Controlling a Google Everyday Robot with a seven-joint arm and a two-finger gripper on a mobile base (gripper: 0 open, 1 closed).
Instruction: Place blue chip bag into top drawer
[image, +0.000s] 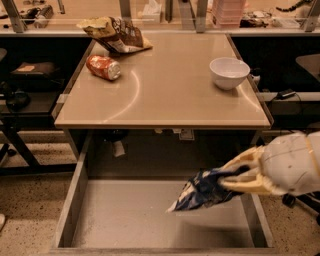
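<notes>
Gripper (235, 179) is clamping the blue chip bag (202, 190), hanging it below the tabletop's (170, 90) front-right corner, over the top drawer's (130, 220) right side. Best approach IMO: lowering w/ bag toward drawer centre, avoiding the right wall, before letting go.

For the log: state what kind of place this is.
Probably an office or lab: tan table, open top drawer, cabled dark desks beside. The tool, at the drawer's right, holds the blue chip bag over it.

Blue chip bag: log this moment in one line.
gripper: shut on blue chip bag | where: over top drawer, right side | drawer: open
</notes>
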